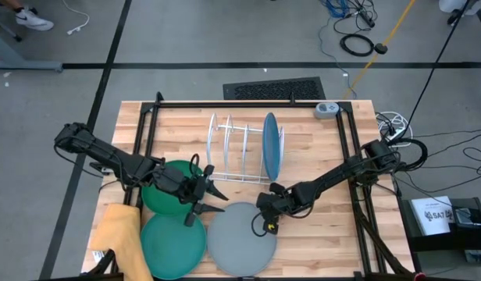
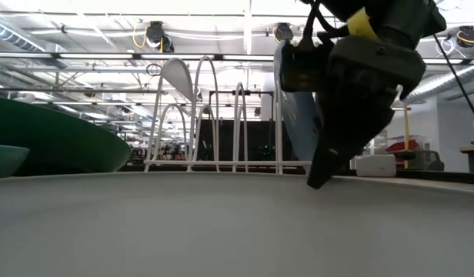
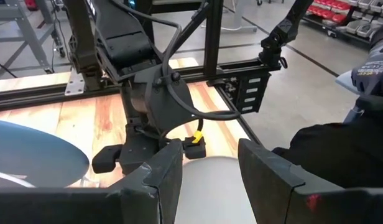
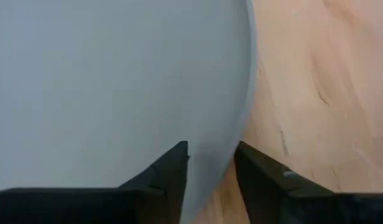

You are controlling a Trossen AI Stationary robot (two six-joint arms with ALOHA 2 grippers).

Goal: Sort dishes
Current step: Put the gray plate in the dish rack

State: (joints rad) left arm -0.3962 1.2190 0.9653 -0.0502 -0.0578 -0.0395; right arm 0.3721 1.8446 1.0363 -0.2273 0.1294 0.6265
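The grey plate [image 1: 242,238] lies flat near the table's near edge and fills the low view's foreground [image 2: 221,223]. My right gripper [image 1: 265,218] is open and points down at its far right rim. One finger is over the plate and one over the wood [image 4: 210,168]. My left gripper [image 1: 205,201] is open and hovers level between the dark green plate [image 1: 164,187] and the grey one, pointing right [image 3: 210,180]. The teal plate [image 1: 172,243] lies flat beside the grey plate. The blue plate [image 1: 270,144] stands on edge in the white wire rack [image 1: 233,148]. My right gripper comes at the grey plate's far right rim [image 4: 232,149] from above, with the rim between its open fingers. In the low view a fingertip [image 2: 318,178] reaches down to the rim. I cannot tell whether it touches. The plate lies flat on the table.
A yellow cloth [image 1: 119,234] lies at the near left corner beside the teal plate. The rack has free slots left of the blue plate. Black frame bars [image 1: 248,104] run along the far side and down both sides. A small grey device [image 1: 328,109] sits at the far right.
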